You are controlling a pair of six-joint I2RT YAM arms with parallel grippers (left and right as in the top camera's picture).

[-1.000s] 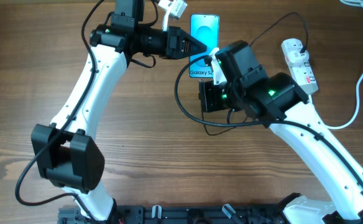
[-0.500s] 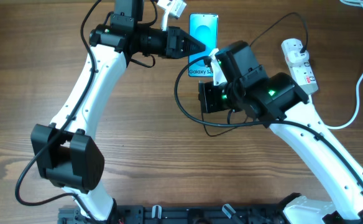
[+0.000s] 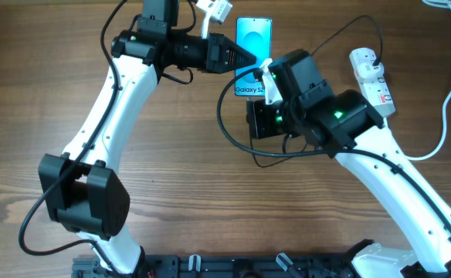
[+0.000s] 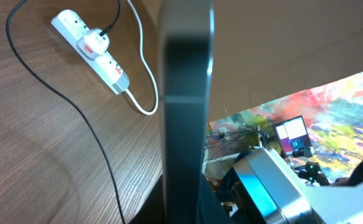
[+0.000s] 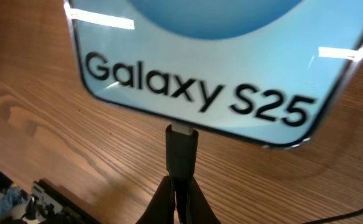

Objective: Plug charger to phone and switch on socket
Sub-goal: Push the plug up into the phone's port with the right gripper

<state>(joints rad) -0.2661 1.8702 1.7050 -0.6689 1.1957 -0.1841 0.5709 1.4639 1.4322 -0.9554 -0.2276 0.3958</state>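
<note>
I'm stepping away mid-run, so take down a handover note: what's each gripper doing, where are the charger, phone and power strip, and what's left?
Left gripper: at the phone's left edge; grip not visible.
Right gripper: shut on the charger plug, tip at the phone's bottom port, some metal showing.
Power strip: far right, white adapter plugged in.
To do: seat plug fully, then flip the strip's switch; its state is unreadable.

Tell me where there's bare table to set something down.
Bare wood: left of the white left arm, and between it and the white right arm, below the thin black charger cable loop. Crowded: around the flat cyan-screened phone, and by the white power strip.
</note>
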